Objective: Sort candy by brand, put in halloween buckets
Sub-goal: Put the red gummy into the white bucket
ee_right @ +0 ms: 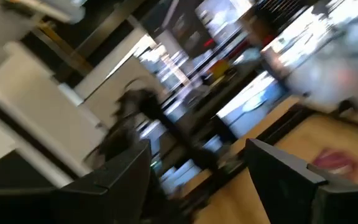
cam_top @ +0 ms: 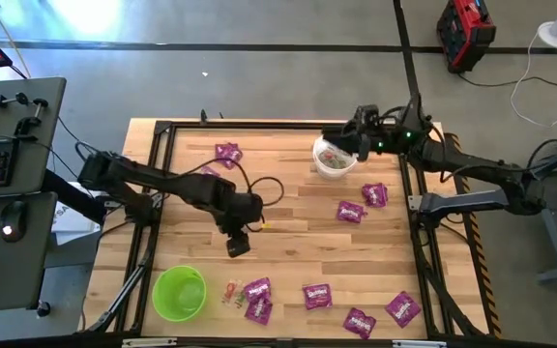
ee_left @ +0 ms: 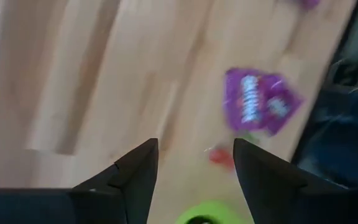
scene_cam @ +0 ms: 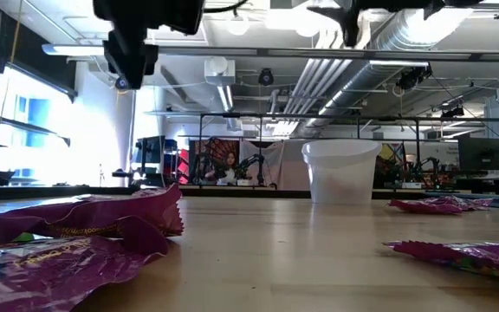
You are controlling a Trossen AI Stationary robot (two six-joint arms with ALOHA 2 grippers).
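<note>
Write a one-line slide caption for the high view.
Purple candy packets scattered on a wooden table; left end effector open mid-table, right end effector open beside the white bucket, green bucket at front.

1. The counter is light wood, smooth, with a matt finish.
2. The purple candy packets are glossy crinkled foil.
3. The white bucket is smooth translucent plastic; the green bucket is shiny plastic.

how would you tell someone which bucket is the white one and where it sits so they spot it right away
Start at the wooden table and look to its far edge, right of centre, just below the right gripper. There stands the white bucket, round, open-topped, with small sweets inside. The only other bucket, the green bucket, is lime and sits at the near left corner.
</note>
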